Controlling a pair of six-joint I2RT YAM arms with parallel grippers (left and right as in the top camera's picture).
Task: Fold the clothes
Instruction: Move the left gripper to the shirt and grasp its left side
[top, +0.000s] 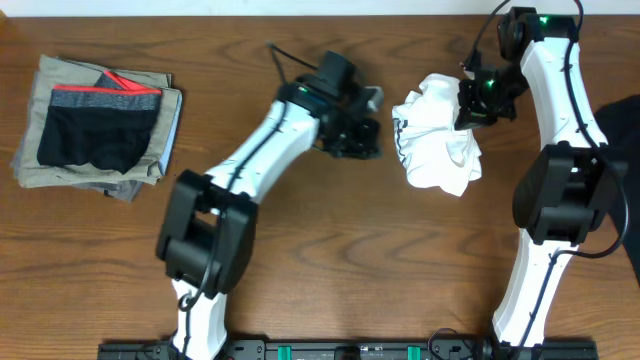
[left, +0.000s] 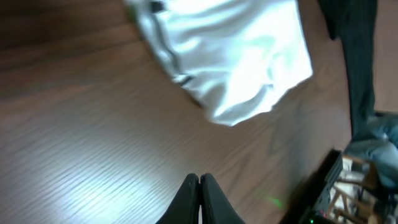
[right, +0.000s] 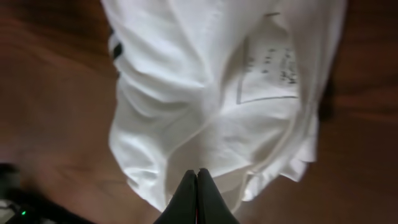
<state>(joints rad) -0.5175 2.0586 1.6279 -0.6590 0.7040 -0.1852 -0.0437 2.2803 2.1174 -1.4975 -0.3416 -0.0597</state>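
Brown wood-grain desk (top: 350, 260) underneath all. Left pincer (left: 198, 177) pressed shut on nothing, near the crumpled white T-shirt (top: 437, 150) lying centre-right. Right pincer (right: 198, 172) shut above that shirt; pinching cloth or not, cannot tell. Black garment (top: 622, 120) cut off at right edge. Folded pile (top: 95, 125) far left.

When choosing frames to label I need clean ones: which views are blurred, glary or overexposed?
Overhead: sharp and evenly lit. Left wrist: blurred throughout, T-shirt blown out to near-featureless white, pale glare streaks on the table. Right wrist: soft focus, T-shirt bright but folds readable, table dark and blurred around it.
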